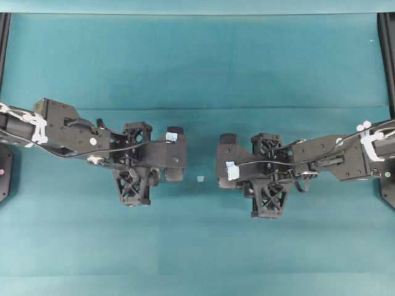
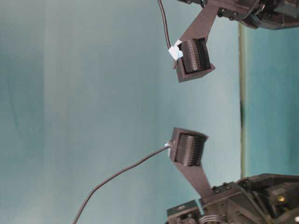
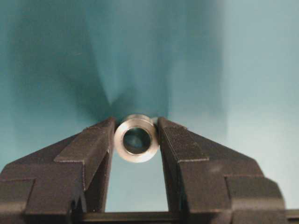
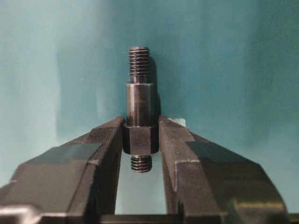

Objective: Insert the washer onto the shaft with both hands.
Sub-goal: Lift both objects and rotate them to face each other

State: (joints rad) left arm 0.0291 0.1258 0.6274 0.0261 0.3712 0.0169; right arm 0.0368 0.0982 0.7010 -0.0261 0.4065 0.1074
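Washer (image 3: 136, 138): pinched in left end effector (image 3: 136, 140), bore facing out.
Shaft (image 4: 139, 108): clamped at its hex by right end effector (image 4: 140, 140).
Advice: align bore with threaded tip, then close gap above counter (image 1: 197, 246) slowly.

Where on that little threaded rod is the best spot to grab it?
The hex collar of the shaft, squeezed from its two sides, as the right gripper does: its flats give the fingers flat faces, and the long thin end stays free for the washer.
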